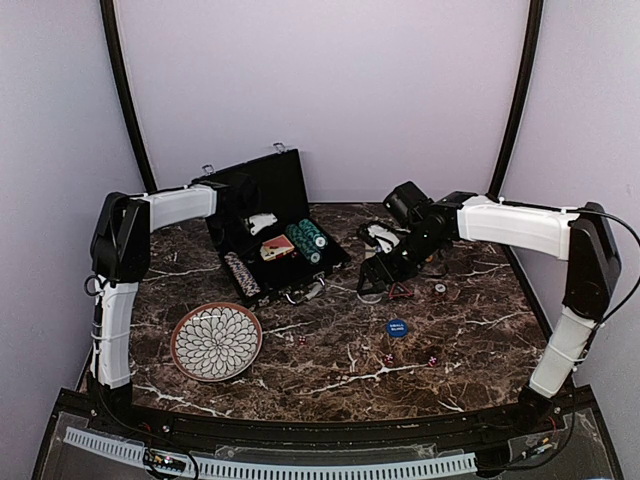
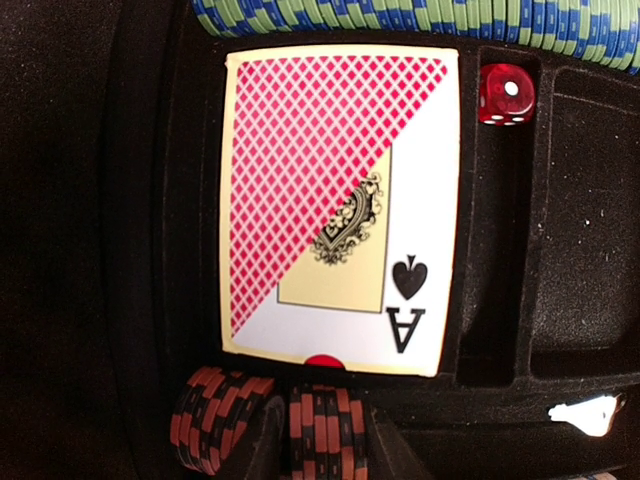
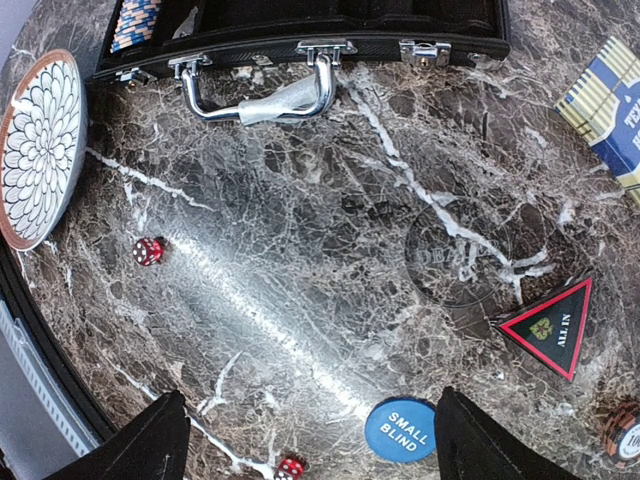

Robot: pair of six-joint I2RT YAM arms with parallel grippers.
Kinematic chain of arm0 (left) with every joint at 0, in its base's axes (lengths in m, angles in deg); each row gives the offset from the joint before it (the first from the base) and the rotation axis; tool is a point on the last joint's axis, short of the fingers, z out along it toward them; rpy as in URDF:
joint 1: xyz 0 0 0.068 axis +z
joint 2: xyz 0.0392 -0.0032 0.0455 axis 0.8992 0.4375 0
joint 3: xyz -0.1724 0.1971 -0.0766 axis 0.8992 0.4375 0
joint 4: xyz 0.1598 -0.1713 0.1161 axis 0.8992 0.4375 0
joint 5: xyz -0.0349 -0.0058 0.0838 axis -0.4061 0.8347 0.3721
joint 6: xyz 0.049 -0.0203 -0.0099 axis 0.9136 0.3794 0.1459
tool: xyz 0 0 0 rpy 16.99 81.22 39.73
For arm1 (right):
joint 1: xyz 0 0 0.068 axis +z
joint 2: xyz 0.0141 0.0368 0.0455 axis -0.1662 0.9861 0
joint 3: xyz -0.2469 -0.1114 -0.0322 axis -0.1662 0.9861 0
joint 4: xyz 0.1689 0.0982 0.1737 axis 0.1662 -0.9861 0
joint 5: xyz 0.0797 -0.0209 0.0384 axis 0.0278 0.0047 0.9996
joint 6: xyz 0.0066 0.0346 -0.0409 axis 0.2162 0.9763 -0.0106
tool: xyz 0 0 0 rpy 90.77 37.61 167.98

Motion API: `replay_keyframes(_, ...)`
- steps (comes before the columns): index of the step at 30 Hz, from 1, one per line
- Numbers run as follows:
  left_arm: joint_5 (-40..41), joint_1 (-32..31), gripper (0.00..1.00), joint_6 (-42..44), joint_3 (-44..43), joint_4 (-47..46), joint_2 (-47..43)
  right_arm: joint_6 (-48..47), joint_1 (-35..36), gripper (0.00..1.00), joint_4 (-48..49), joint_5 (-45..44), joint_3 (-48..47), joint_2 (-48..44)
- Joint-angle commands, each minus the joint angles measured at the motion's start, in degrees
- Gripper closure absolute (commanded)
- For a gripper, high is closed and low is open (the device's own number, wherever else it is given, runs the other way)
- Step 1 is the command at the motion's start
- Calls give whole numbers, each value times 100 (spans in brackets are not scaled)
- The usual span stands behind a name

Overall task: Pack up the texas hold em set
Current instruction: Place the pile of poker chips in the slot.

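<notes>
Partly packed: case (image 1: 275,185) holds deck (image 2: 340,200), die (image 2: 507,94); left gripper (image 2: 325,445) pinches chips (image 2: 322,415); right gripper (image 3: 310,440) spread; button (image 3: 405,430), dice (image 3: 148,250) loose at case's five o'clock.

A round white-patterned plate (image 1: 216,342) with a brown rim lies flat on the dark marble table (image 1: 340,392).

My left arm (image 1: 180,207) reaches into the open black briefcase (image 1: 285,185), which holds a card deck (image 1: 277,248), green-blue chips (image 1: 310,238) and a row of striped chips (image 1: 242,275). My right gripper (image 1: 372,285) hangs over the marble worktop (image 1: 330,385) near a blue button (image 1: 397,327). A patterned plate (image 1: 216,342) lies front left.
</notes>
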Motion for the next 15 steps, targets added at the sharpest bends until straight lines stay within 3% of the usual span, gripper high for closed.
replay_keyframes(1,174,108,70,-14,-48,86,-502,-66,-35,14,128,92,52,78)
replay_keyframes(15,309,160,70,34,134,-33,-573,-94,-35,14,97,81,42,110)
